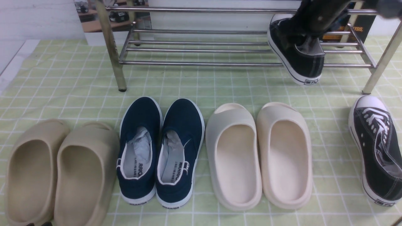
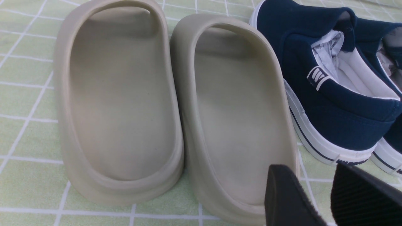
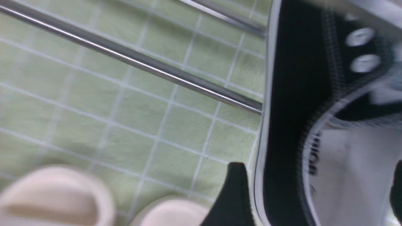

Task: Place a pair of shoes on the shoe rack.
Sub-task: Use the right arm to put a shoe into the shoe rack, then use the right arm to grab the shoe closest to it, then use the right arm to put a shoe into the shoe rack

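One black sneaker (image 1: pixel 309 62) lay at an angle across the lower shelf (image 1: pixel 201 64) of the metal rack (image 1: pixel 110 40), toward its right end. Its toe pointed to the back, and its heel stuck out past the front bar, toward the camera. The right pincer (image 3: pixel 317 175) was spread wide, its fingers on either side of that sneaker; in the front view the arm, blurred, reached in from the right and hid part of the shoe.

The other black sneaker (image 1: pixel 375 150), with white laces, sat upright on the green checked surface (image 1: pixel 176 83), in front of the rack and near its right front post (image 1: pixel 381 59), its white toe cap facing the rack.

The left pincer (image 2: pixel 311 168) had its fingers apart with nothing held between them, near the tan slides (image 2: pixel 232 119) and the navy shoes (image 2: pixel 333 94).

In a row on the surface, from left to right, stood the tan slides, the navy slip-on shoes, and the cream slides (image 1: pixel 235 163), all with their toes toward the rack. The cream slides lay between the navy pair and the sneaker on the surface.
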Robot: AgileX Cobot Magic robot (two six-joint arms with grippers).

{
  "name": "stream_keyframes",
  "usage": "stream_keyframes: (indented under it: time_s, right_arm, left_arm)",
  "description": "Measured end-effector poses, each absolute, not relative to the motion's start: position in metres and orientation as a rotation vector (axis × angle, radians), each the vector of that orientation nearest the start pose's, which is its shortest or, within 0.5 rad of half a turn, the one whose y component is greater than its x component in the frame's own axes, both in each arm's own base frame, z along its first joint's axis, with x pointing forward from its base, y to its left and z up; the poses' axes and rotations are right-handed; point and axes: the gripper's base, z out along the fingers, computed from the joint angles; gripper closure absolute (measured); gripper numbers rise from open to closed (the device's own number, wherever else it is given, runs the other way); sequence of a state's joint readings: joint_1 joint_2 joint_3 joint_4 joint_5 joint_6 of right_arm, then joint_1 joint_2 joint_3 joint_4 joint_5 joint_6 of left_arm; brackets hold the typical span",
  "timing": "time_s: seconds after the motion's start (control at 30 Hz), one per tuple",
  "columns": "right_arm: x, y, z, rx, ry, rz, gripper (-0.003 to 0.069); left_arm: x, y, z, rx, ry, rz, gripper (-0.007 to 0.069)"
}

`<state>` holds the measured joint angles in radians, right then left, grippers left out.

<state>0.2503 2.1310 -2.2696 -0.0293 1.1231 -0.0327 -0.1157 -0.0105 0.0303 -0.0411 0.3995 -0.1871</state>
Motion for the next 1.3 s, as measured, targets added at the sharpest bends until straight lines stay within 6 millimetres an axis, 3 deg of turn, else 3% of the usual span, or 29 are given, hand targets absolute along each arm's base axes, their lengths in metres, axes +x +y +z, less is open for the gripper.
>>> stream_keyframes:
  time_s: [0.03,0.07,0.1,0.13,0.2,0.23,0.3,0.4,0.43,0.5,0.53,0.6,0.67,0.8,0.83,0.9,1.0,1.07,1.23,1.3]
  right_arm:
    - [0.450,0.113,0.372,-0.330,2.406,0.067,0.0005]
    - [0.445,0.111,0.380,-0.316,2.396,0.070,0.0005]
    - [0.421,0.103,0.409,-0.275,2.360,0.061,0.0008]
    - [0.406,0.095,0.421,-0.238,2.355,0.043,0.0013]
    - [0.379,0.078,0.430,-0.174,2.398,0.000,0.0035]
    - [0.377,0.075,0.429,-0.171,2.406,-0.005,0.0037]
    - [0.356,0.050,0.403,-0.069,2.546,-0.046,0.0069]
    - [0.344,0.024,0.342,0.062,2.716,-0.054,0.0088]
    - [0.338,0.017,0.305,0.114,2.793,-0.042,0.0090]
    - [0.328,0.014,0.263,0.161,2.865,-0.020,0.0092]
    - [0.329,0.014,0.263,0.164,2.857,-0.015,0.0092]
    - [0.322,0.014,0.230,0.198,2.875,0.004,0.0092]
    - [0.322,0.014,0.213,0.200,2.864,0.002,0.0096]
    - [0.326,0.012,0.194,0.176,2.882,-0.039,0.0137]
    - [0.328,0.011,0.188,0.158,2.895,-0.067,0.0216]
    - [0.328,0.010,0.187,0.153,2.897,-0.074,0.0272]
    - [0.328,0.010,0.188,0.159,2.896,-0.067,0.0503]
    - [0.324,0.009,0.194,0.153,2.912,-0.087,0.0589]
    - [0.325,0.008,0.236,0.084,2.916,-0.112,0.0587]
    - [0.336,0.010,0.275,0.002,2.845,-0.091,0.0587]
  left_arm:
    - [0.051,-0.007,0.168,-0.093,1.908,-0.246,0.0386]
    - [0.051,-0.007,0.168,-0.093,1.908,-0.246,0.0386]
    - [0.051,-0.007,0.168,-0.093,1.908,-0.246,0.0386]
    - [0.051,-0.007,0.168,-0.093,1.908,-0.246,0.0386]
    - [0.051,-0.007,0.168,-0.093,1.908,-0.246,0.0386]
    - [0.051,-0.007,0.168,-0.093,1.908,-0.246,0.0386]
    - [0.051,-0.007,0.168,-0.093,1.908,-0.246,0.0386]
    - [0.051,-0.007,0.168,-0.093,1.908,-0.246,0.0386]
    - [0.051,-0.007,0.168,-0.093,1.908,-0.246,0.0386]
    - [0.051,-0.007,0.168,-0.093,1.908,-0.246,0.0386]
    - [0.051,-0.007,0.168,-0.093,1.908,-0.246,0.0386]
    - [0.051,-0.007,0.168,-0.093,1.908,-0.246,0.0386]
    - [0.051,-0.007,0.168,-0.093,1.908,-0.246,0.0386]
    - [0.051,-0.007,0.168,-0.093,1.908,-0.246,0.0386]
    - [0.051,-0.007,0.168,-0.093,1.908,-0.246,0.0386]
    - [0.051,-0.007,0.168,-0.093,1.908,-0.246,0.0386]
    - [0.051,-0.007,0.168,-0.093,1.908,-0.246,0.0386]
    - [0.051,-0.007,0.168,-0.093,1.908,-0.246,0.0386]
    - [0.051,-0.007,0.168,-0.093,1.908,-0.246,0.0386]
    - [0.051,-0.007,0.168,-0.093,1.908,-0.246,0.0386]
